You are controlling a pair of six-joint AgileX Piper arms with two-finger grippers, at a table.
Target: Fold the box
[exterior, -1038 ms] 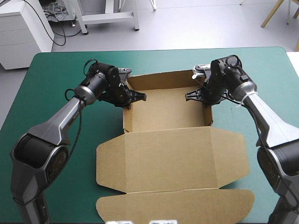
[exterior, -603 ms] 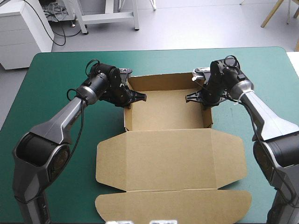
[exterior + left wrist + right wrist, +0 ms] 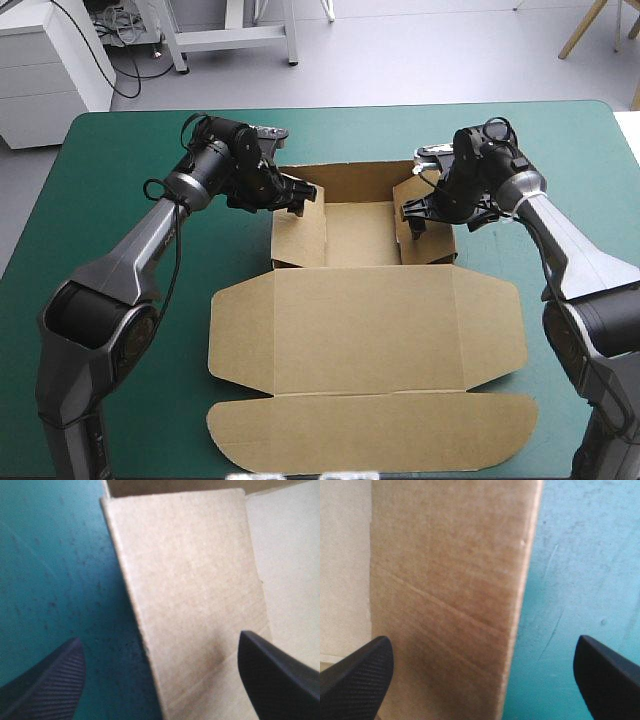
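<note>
The box [image 3: 365, 320] lies mid-counter [image 3: 110, 140], its long axis running near to far: a brown tray at the far end and the lid flat toward the near edge. Both side walls lean inward. The left wall [image 3: 190, 605] sits between the left fingers [image 3: 47, 680], which are spread apart. The right wall [image 3: 445, 605] sits between the right fingers [image 3: 355, 672], likewise spread. Both arms are equally near.
</note>
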